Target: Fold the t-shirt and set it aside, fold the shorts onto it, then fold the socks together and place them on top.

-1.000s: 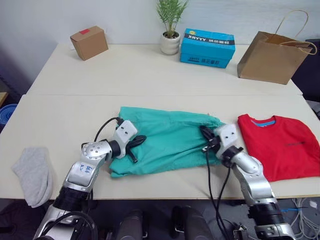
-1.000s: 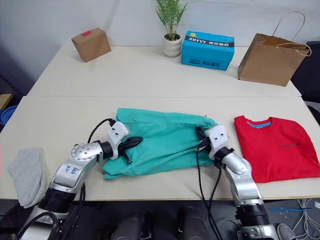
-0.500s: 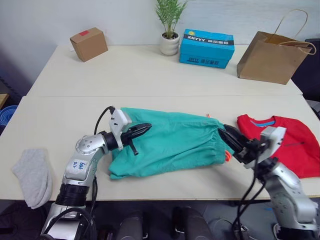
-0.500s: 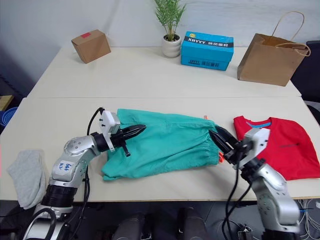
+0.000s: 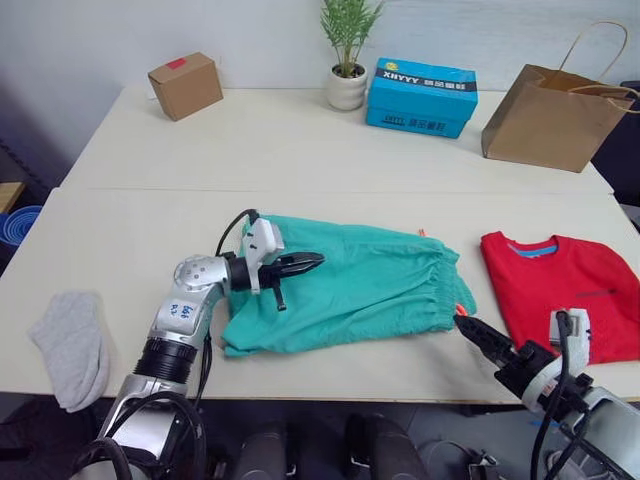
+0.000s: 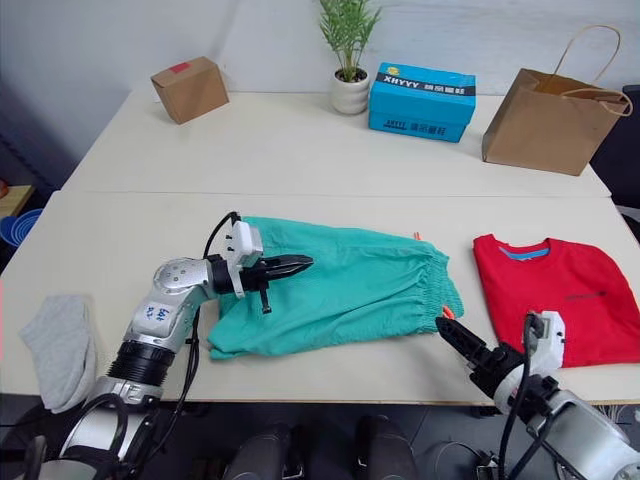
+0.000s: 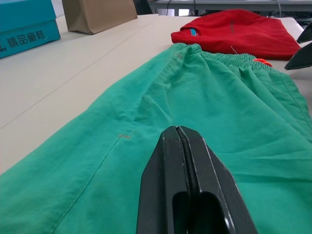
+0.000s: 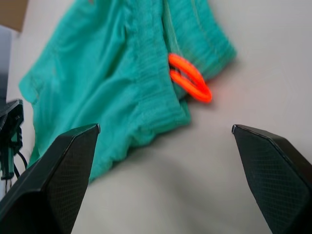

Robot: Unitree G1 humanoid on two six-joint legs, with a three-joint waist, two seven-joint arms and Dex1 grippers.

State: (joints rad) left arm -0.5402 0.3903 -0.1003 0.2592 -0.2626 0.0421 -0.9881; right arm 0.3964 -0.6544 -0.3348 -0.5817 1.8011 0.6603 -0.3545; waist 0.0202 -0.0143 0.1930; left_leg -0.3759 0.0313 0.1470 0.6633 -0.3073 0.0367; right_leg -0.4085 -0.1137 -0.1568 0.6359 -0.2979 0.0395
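Beige table (image 5: 120,240) | shorts (image 5: 370,285) flat | left fingers (image 7: 187,195) closed | right fingers (image 8: 63,170) spread

The table (image 5: 130,235) carries shorts (image 5: 370,285), t-shirt (image 5: 565,290), socks (image 5: 70,345), cardboard box (image 5: 185,85), plant pot (image 5: 347,88), blue box (image 5: 420,95), paper bag (image 5: 545,115).
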